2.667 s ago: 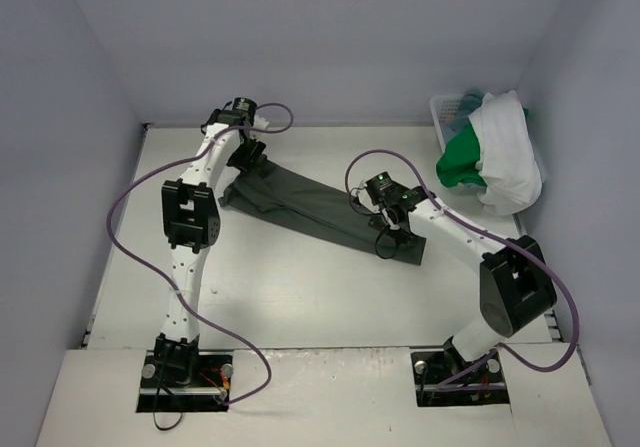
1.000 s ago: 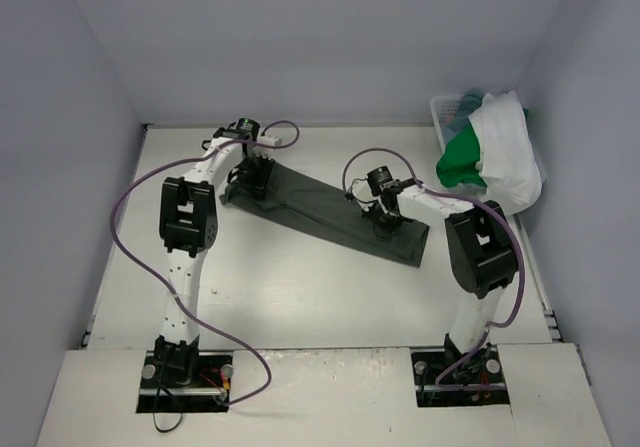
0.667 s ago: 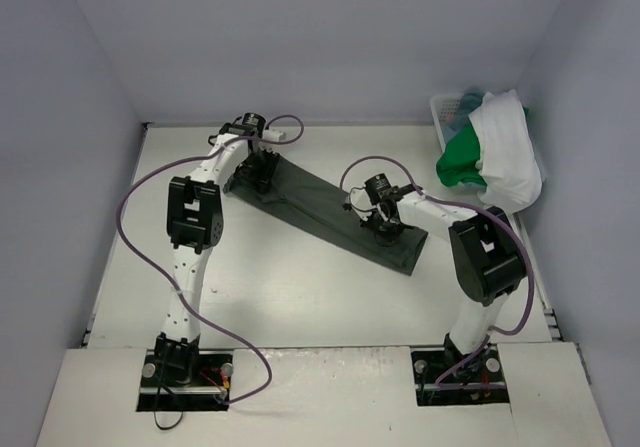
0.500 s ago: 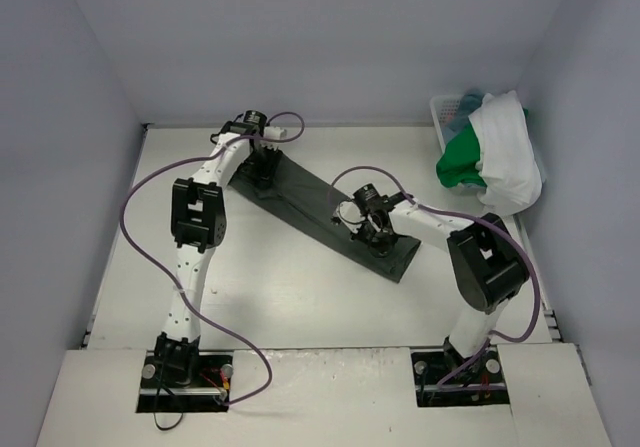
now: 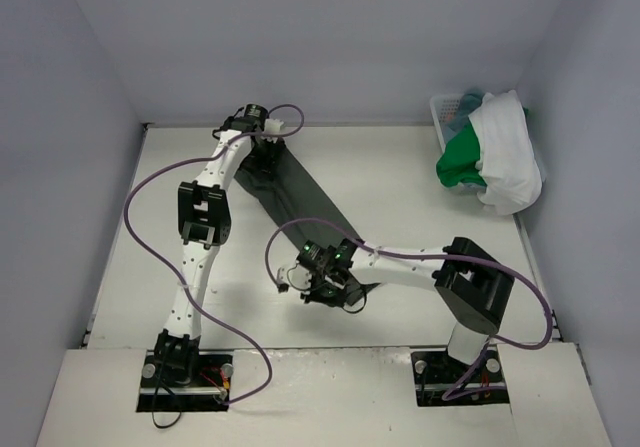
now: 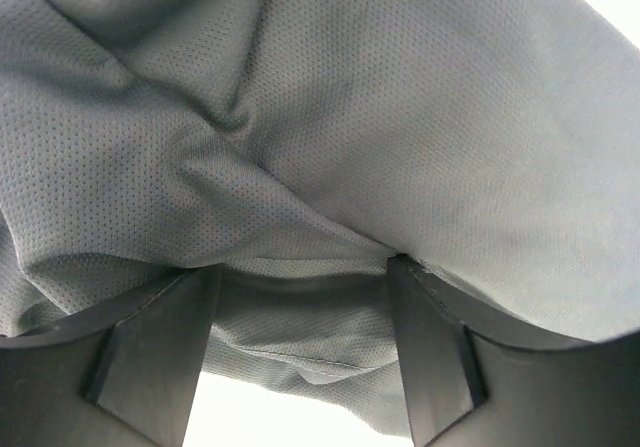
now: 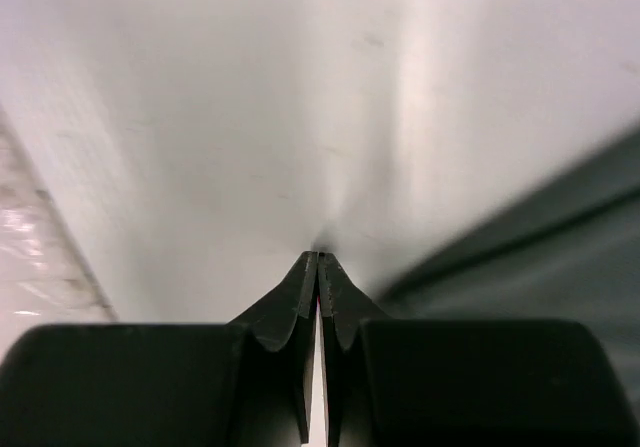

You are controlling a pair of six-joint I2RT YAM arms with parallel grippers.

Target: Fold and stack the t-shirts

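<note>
The dark grey-green t-shirt (image 5: 300, 202) lies as a long narrow strip, running from the far left down toward the table's middle. My left gripper (image 5: 268, 152) is over its far end. In the left wrist view its jaws (image 6: 300, 267) stand apart, with the shirt's cloth (image 6: 400, 117) draped over and hanging between them. My right gripper (image 5: 318, 285) is at the strip's near end. Its tips (image 7: 318, 257) are shut just above the white table, with no cloth seen between them. The shirt (image 7: 570, 267) lies just to their right. The white (image 5: 510, 152), bright green (image 5: 460, 162) and teal-blue (image 5: 468, 99) t-shirts are heaped at the far right.
A white lattice basket (image 5: 443, 109) holds the heaped shirts in the far right corner, against the right wall. Grey walls close in the table on three sides. Purple cables loop off both arms.
My right gripper swept toward the front left, and the shirt's near end swung with it, turning the strip steeper. My left gripper's jaws stayed part open over the far end.
</note>
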